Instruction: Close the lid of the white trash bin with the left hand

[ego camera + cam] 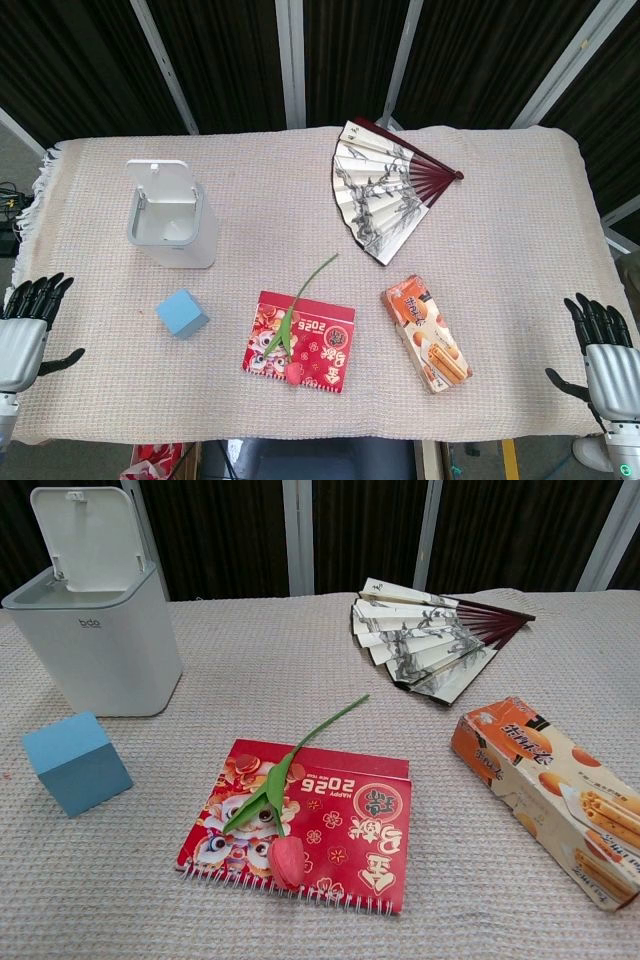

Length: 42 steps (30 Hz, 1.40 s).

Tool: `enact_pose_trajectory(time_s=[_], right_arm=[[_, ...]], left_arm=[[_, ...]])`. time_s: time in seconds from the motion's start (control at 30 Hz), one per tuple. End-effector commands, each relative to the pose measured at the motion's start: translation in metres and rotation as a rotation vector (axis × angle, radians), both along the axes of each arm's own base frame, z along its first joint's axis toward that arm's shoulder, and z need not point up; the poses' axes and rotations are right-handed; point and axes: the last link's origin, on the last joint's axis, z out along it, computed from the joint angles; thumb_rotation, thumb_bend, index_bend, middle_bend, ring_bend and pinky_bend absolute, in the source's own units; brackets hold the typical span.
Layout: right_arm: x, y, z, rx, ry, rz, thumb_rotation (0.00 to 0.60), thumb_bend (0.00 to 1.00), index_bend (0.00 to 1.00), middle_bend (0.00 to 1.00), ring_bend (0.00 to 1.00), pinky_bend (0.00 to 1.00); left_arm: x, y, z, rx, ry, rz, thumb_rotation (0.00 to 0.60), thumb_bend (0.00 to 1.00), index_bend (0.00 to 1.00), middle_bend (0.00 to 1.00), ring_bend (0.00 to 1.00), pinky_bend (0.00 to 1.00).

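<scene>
Seen from above and from chest height: a cloth-covered table (500, 200), nothing yet begun

At the near left edge, left hand (25, 330), fingers spread wide, holding nothing, well apart from everything. Further in on the left, white trash bin (172, 220), standing upright, with its lid (85, 535) raised and leaning back at the far side, mouth open

To close it well: lift the left hand up and across toward the far left, above and behind the lid; come onto the lid's upper edge with flat fingers; press forward and down in an arc about the hinge, gently, since the bin looks light and could likely slide or tip; avoid brushing the blue cube (181, 312) just near of the bin

Counted, left to right:
- one left hand
- one bin with one lid
- one blue cube
- one red spiral notebook (300, 340) in the near middle, with one artificial tulip (285, 790) lying across it
- one open paper fan (385, 185) at the far right of centre
- one orange snack box (428, 333) near right
- one right hand (605, 345) at the near right edge, fingers apart and empty
</scene>
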Motion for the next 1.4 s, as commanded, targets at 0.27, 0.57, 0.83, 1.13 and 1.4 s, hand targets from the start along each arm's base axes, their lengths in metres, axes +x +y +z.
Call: enact_pose_trajectory(time_s=[0.27, 0.57, 0.83, 1.13, 1.4], right_arm=[[0.001, 0.001, 0.002, -0.011, -0.004, 0.009, 0.6, 0.19, 0.0, 0.0, 0.0, 0.0], [0.001, 0.001, 0.002, -0.015, -0.008, 0.013, 0.6, 0.19, 0.0, 0.0, 0.0, 0.0], [0.001, 0.003, 0.006, -0.029, -0.035, 0.009, 0.6, 0.19, 0.0, 0.0, 0.0, 0.0], [-0.001, 0.001, 0.009, -0.035, -0.059, -0.007, 0.6, 0.19, 0.0, 0.0, 0.0, 0.0], [-0.004, -0.005, 0.01, -0.038, -0.084, -0.045, 0.6, 0.19, 0.0, 0.0, 0.0, 0.0]], left_arm=[[0.001, -0.001, -0.001, -0.001, 0.001, -0.006, 0.6, 0.13, 0.0, 0.0, 0.0, 0.02], [0.001, -0.001, -0.001, -0.002, -0.004, -0.014, 0.6, 0.13, 0.0, 0.0, 0.0, 0.02], [0.003, -0.003, 0.001, 0.003, -0.004, -0.026, 0.6, 0.14, 0.0, 0.0, 0.0, 0.02], [0.022, 0.014, 0.007, 0.036, -0.009, -0.101, 0.6, 0.34, 0.0, 0.44, 0.48, 0.62], [0.053, 0.087, 0.024, 0.028, -0.045, -0.061, 0.6, 0.54, 0.0, 0.95, 0.93, 0.99]])
